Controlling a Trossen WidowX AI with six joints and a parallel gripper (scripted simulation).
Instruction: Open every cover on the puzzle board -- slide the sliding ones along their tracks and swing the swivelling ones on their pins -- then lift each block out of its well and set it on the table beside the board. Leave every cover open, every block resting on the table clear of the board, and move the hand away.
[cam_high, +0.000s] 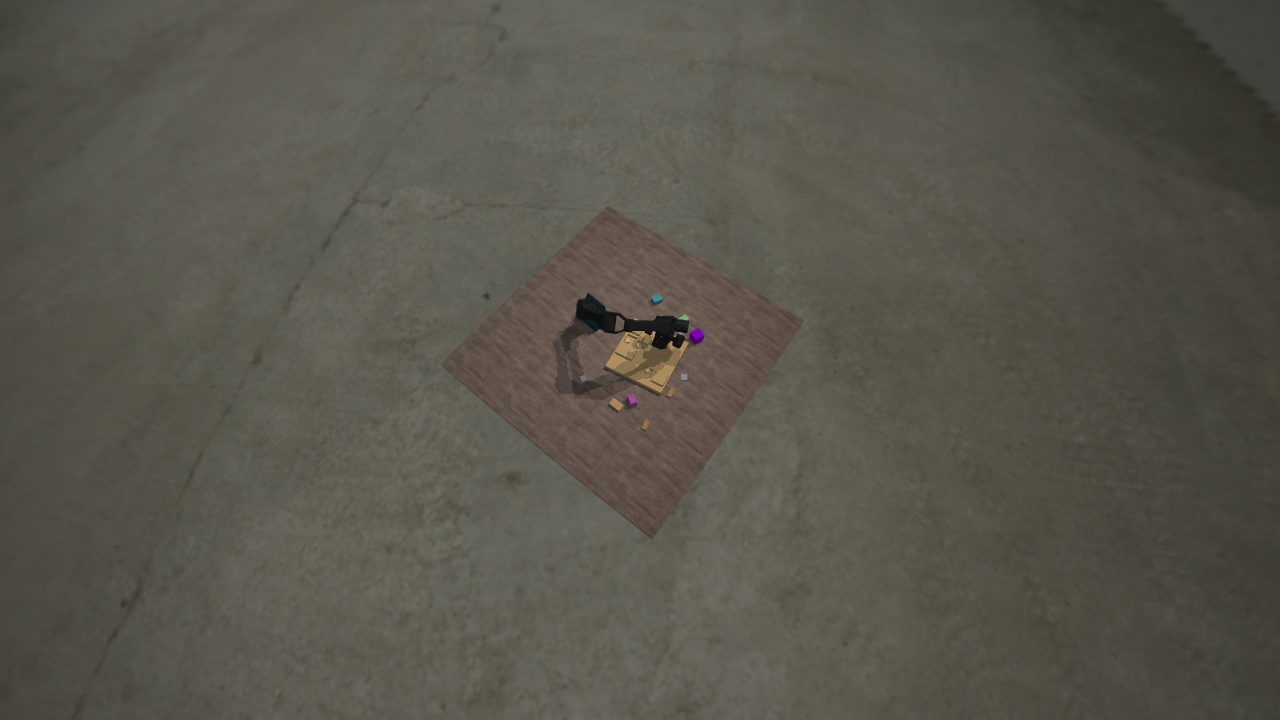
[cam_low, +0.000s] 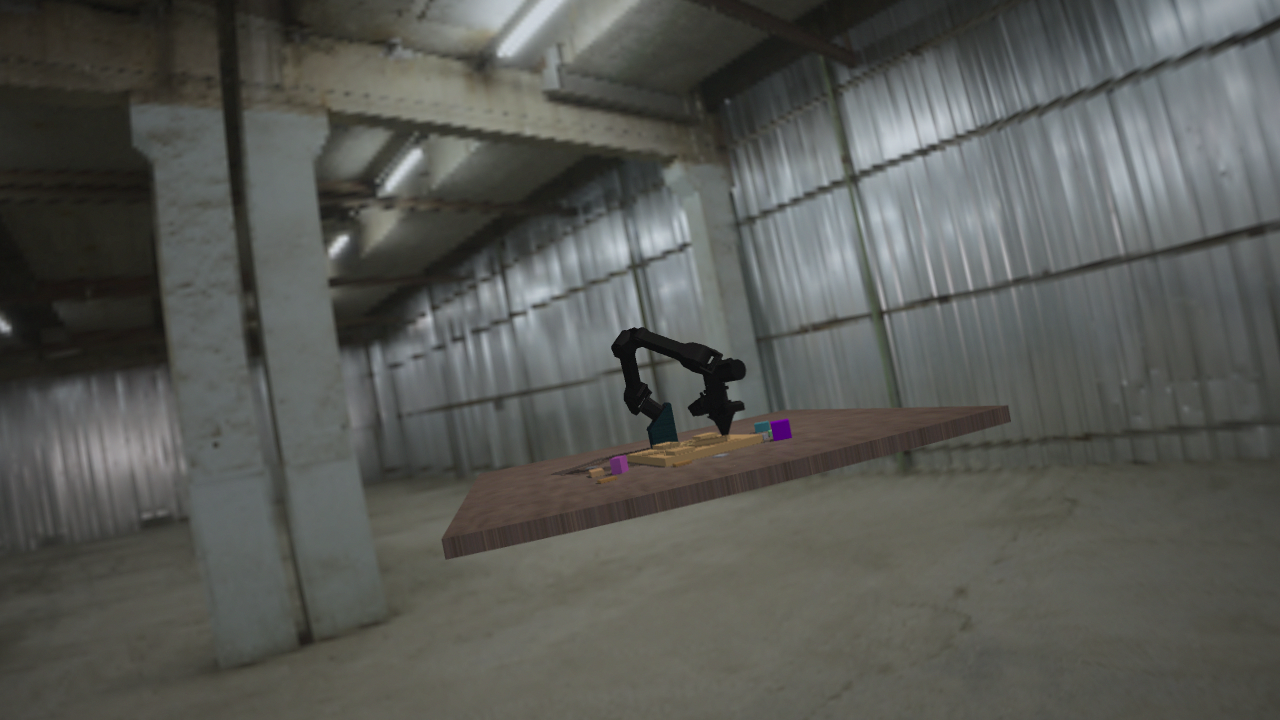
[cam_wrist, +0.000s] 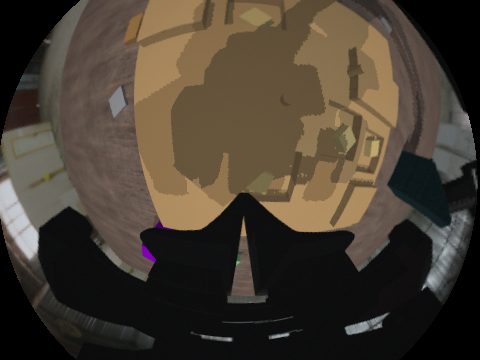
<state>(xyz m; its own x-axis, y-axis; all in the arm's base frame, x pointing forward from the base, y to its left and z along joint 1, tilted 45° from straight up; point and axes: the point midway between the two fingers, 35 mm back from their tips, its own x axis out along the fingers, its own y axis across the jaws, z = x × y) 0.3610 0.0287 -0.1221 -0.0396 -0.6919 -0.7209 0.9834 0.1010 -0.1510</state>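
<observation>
The wooden puzzle board (cam_high: 617, 367) (cam_low: 751, 440) (cam_wrist: 150, 75) lies flat on the table (cam_high: 653, 492) (cam_low: 537, 510). My gripper (cam_low: 725, 433) (cam_wrist: 243, 197) is shut and empty, pointing down with its tips at or just above the board's surface. In the wrist view a pale yellow block (cam_wrist: 261, 182) shows in a recess just beyond the fingertips. Other pale yellow blocks (cam_wrist: 256, 18) (cam_wrist: 344, 139) (cam_wrist: 371, 147) show in recesses farther off. The covers share the board's colour, and the arm's shadow crosses them, so their exact positions are hard to tell.
Around the board lie a purple cube (cam_high: 697, 336) (cam_low: 781, 429) (cam_wrist: 148, 252), a cyan block (cam_high: 657, 299) (cam_low: 761, 427), a green piece (cam_high: 683, 317) (cam_wrist: 239, 259), a magenta block (cam_high: 631, 400) (cam_low: 619, 464), a tan block (cam_high: 615, 404), orange pieces (cam_high: 645, 425) (cam_high: 670, 393) and grey pieces (cam_high: 683, 377) (cam_high: 583, 378).
</observation>
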